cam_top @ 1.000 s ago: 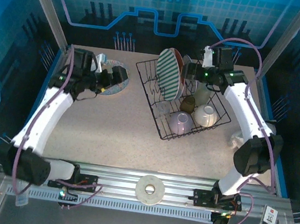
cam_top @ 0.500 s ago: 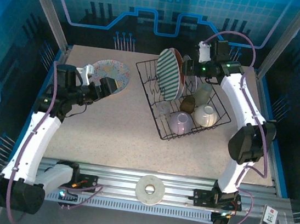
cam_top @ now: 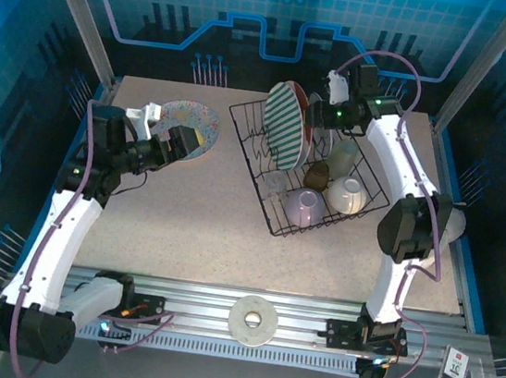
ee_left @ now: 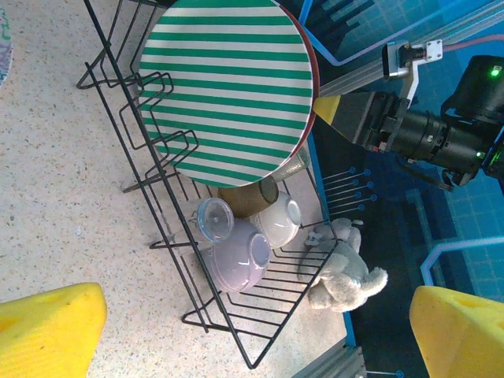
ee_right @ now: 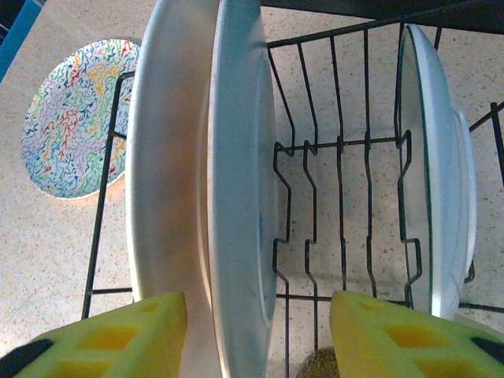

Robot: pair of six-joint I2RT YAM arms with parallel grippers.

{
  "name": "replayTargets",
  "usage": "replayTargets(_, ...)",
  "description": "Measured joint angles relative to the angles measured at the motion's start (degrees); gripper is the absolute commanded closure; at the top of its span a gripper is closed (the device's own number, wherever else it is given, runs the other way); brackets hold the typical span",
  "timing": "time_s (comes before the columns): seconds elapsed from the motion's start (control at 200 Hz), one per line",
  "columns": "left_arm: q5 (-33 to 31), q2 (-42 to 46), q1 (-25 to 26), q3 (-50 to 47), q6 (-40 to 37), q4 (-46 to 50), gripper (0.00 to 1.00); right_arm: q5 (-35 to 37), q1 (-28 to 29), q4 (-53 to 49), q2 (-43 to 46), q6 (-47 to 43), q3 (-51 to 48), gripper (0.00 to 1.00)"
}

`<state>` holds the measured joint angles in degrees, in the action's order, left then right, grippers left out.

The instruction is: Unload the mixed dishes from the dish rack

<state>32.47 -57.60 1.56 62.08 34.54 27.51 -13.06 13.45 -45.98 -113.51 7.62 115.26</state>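
Note:
The black wire dish rack (cam_top: 276, 229) holds a green-and-white striped plate (cam_top: 284, 126) standing on edge, with a red-rimmed plate (ee_left: 312, 75) just behind it. Lower in the rack lie a lavender cup (ee_left: 236, 260), a cream bowl (ee_left: 279, 220), a small brown cup (ee_left: 246, 198) and a pale tumbler (cam_top: 343, 154). My right gripper (ee_right: 260, 315) is above the rack's far end and open. Its yellow fingers (ee_right: 118, 335) straddle a single white plate, with a gap to the right finger. My left gripper (cam_top: 185, 140) is open and holds nothing, left of the rack.
A multicoloured patterned plate (cam_top: 193, 125) lies flat on the table at the far left. A grey soft toy (ee_left: 346, 272) sits outside the rack's right side. Another white dish (ee_right: 441, 181) stands further along the rack. A white ring disc (cam_top: 253, 319) rests on the front rail.
My right gripper has shifted along the rack's far end over the upright plates and its jaws have narrowed. The left arm has shifted slightly over the patterned plate, which stays on the table.

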Motion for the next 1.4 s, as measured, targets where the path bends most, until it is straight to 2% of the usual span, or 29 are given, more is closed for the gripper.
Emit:
replayTargets(0.215, -0.02, -1.11, 0.00, 0.72, -0.04, 0.20, 0.01, 0.85, 0.42, -1.95, -1.81, 0.35, 2.40, 0.65)
replayTargets(0.58, -0.02, -1.55, 0.00, 2.16, 0.00, 0.26, 0.01, 1.07, 2.32, -3.19, -3.93, 0.55, 4.59, 0.74)
replayTargets(1.111, -0.02, -1.46, 0.00, 2.71, 0.02, 0.48, 0.01, 4.90, 2.80, -5.05, -4.59, 1.57, 5.95, 1.00)
replayTargets(1.396, 0.07, -1.49, 0.00, 2.71, 0.76, 0.17, 0.01, 8.35, 3.21, -6.19, -3.37, 2.47, 6.05, 1.00)
